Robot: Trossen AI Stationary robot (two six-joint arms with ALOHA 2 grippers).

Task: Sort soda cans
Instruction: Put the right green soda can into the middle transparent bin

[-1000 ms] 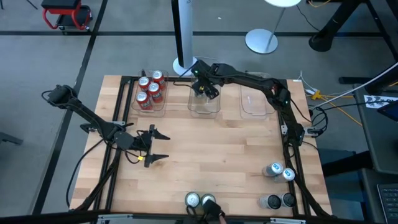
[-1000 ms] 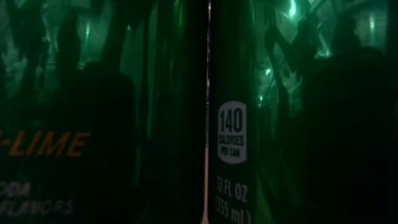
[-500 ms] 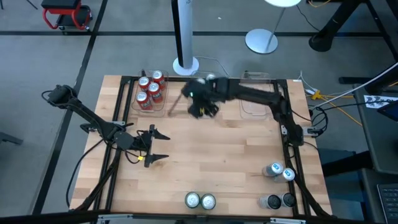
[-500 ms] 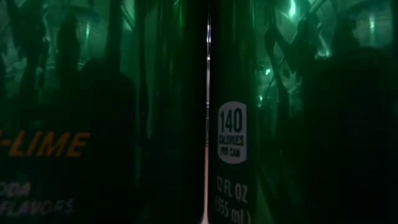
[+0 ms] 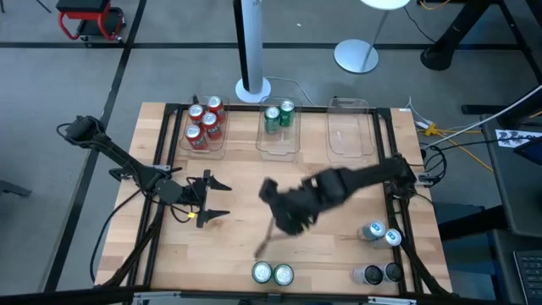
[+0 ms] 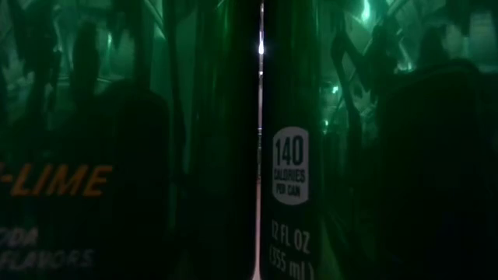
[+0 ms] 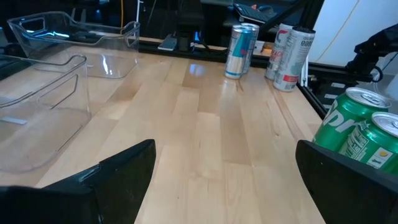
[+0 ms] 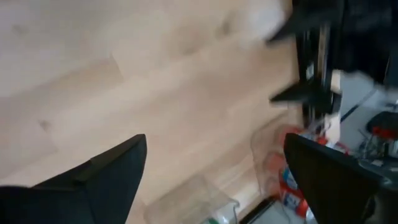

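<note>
Two green cans (image 5: 273, 273) stand at the table's near edge; they fill the low view (image 6: 296, 155) and show in the left wrist view (image 7: 360, 127). Two more green cans (image 5: 278, 117) stand in the middle clear bin. Several red cans (image 5: 203, 124) fill the left bin. Blue-silver cans (image 5: 381, 232) (image 7: 239, 42) and dark cans (image 5: 378, 273) stand near the right near corner. My right gripper (image 5: 286, 219) (image 8: 214, 155) hangs open and empty over the table's middle, short of the near green cans. My left gripper (image 5: 207, 196) (image 7: 224, 168) waits open at the left.
Three clear bins line the far edge; the right bin (image 5: 350, 135) holds no cans. Bare wood lies between the bins and the near cans. A black frame (image 5: 398, 212) runs along the table's sides. Pale cans (image 7: 289, 53) stand beside the blue ones.
My right arm has swung away from the middle bin at the far edge toward the near edge, and is now over the table's middle, blurred by the motion. Two green cans now show standing in the middle bin where the gripper was.
</note>
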